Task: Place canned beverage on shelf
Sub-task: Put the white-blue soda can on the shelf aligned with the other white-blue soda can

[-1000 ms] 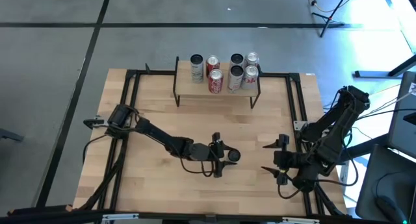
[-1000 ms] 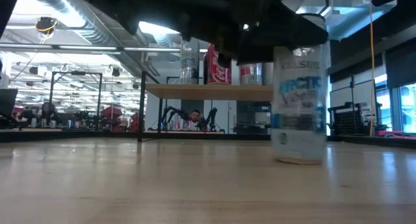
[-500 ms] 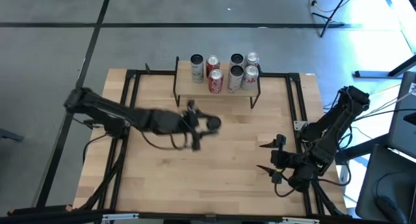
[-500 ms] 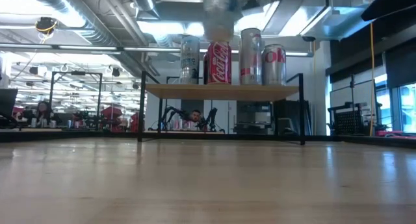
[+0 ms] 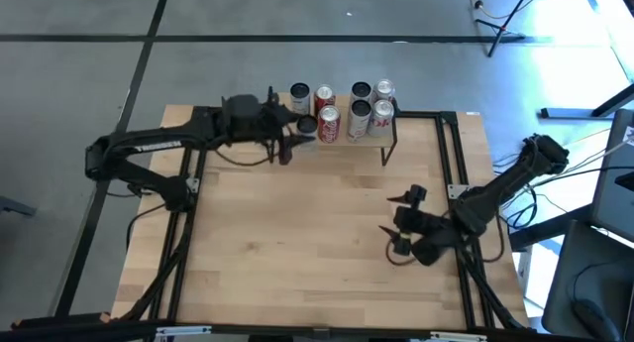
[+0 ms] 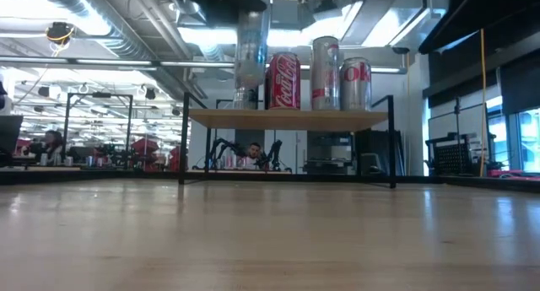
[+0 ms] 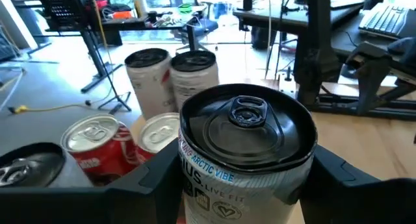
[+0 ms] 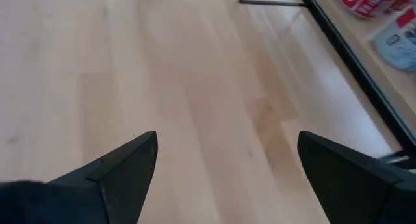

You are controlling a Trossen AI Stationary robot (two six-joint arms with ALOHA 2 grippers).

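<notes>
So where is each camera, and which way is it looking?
High view: above the table, looking straight down; shows both arms, the left gripper holding a can at the shelf, and the right gripper low over the table.
Low view: at tabletop height, looking level at the shelf; the held can hangs above it.
Left wrist view: on the left arm, facing the held can between its fingers.
Right wrist view: on the right arm, facing bare table past open fingers.
Shared: high, low and left wrist views all show the held can.

Held can (image 5: 305, 127) hangs over the shelf's (image 5: 381, 137) left front.
</notes>
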